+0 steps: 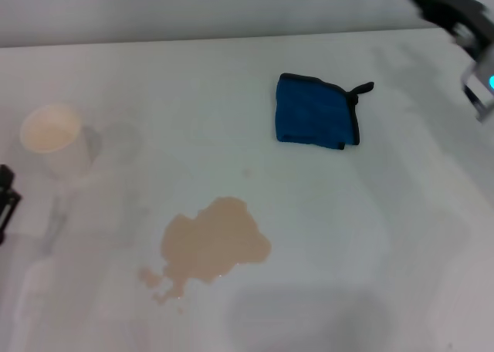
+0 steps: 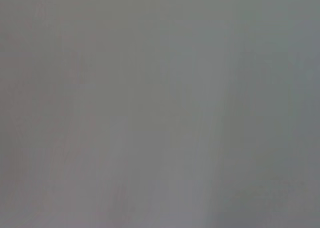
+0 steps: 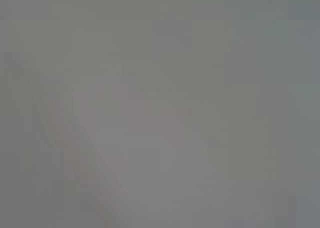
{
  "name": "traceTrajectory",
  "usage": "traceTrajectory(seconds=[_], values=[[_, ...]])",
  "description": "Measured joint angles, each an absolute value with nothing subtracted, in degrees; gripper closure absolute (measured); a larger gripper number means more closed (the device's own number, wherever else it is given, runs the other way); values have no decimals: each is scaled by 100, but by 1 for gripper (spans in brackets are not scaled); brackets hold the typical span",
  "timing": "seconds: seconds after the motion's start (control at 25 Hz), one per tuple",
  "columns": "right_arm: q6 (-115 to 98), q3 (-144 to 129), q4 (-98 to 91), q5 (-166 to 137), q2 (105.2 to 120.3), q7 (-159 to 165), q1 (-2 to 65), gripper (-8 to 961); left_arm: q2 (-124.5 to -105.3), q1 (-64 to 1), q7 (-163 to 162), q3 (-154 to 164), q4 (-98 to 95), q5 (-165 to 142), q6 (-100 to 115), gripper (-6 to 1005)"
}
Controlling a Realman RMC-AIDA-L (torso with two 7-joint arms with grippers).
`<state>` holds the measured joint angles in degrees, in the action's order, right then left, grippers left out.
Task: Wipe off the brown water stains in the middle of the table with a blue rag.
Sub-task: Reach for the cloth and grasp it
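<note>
The brown water stains [image 1: 210,245] lie as a pale tan blotch on the white table [image 1: 370,236], front of centre, with small splashes at the left end. The blue rag [image 1: 315,113] lies folded farther back and to the right, its black loop pointing right. My right gripper [image 1: 451,12] is high at the far right corner, right of the rag and apart from it. My left gripper [image 1: 6,201] shows only as a dark part at the left edge, beside the cup. Both wrist views show only plain grey.
A cream-white paper cup [image 1: 54,140] stands upright at the left, behind and left of the stains. The table's back edge meets a pale wall.
</note>
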<state>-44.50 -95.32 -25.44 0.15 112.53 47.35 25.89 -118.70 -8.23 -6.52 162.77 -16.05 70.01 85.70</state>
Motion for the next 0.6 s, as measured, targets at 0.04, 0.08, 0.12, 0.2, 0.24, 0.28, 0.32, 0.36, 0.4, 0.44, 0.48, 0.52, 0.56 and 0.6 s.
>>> traceTrajectory(seconds=[0.04,0.08,0.12,0.2,0.24,0.28,0.32,0.36,0.4,0.44,0.48,0.52,0.56,0.6], values=[[-4167,-9533,-2801,-485,11193,4951,2651,292,-11870,-823,-652,16277,-1605,7001,8570,105],[-3838,-9536,-3052,-1006,11138,5206,2719,293,-11871,-874,-1058,16277,-1345,7017,8554,105],[-3454,-9552,-3308,-1590,11085,5568,2813,294,-11871,-874,-1058,16277,-1345,7017,8554,105],[-2930,-9607,-3686,-2512,11015,6161,2972,297,-11883,-1014,-2007,16276,-701,7078,8506,105],[-2732,-9647,-3862,-3047,10981,6524,3067,298,-11883,-1038,-2137,16276,-597,7083,8494,105],[-2575,-9692,-4013,-3581,10950,6913,3164,298,-11884,-1057,-2190,16274,-515,7087,8472,105],[-2515,-9711,-4098,-3959,10924,7233,3243,299,-11883,-1064,-2202,16260,-486,7094,8446,105],[-2489,-9725,-4152,-4306,10896,7581,3337,299,-11884,-1074,-2211,16245,-460,7106,8410,105],[-2490,-9727,-4181,-4601,10863,7905,3424,300,-11883,-1090,-2214,16226,-444,7124,8375,105],[-2526,-9737,-4169,-4912,10819,8279,3543,301,-11884,-1102,-2218,16215,-437,7135,8335,105],[-2592,-9743,-4141,-5226,10770,8664,3662,301,-11893,-1155,-2222,16215,-431,7141,8255,105],[-2701,-9749,-4078,-5564,10715,9061,3787,302,-11893,-1155,-2222,16215,-431,7141,8255,105],[-2848,-9745,-3980,-5913,10660,9462,3913,302,-11896,-1185,-2223,16220,-431,7136,8209,105],[-3018,-9736,-3862,-6282,10608,9883,4038,303,-11898,-1221,-2223,16228,-432,7128,8154,105]])
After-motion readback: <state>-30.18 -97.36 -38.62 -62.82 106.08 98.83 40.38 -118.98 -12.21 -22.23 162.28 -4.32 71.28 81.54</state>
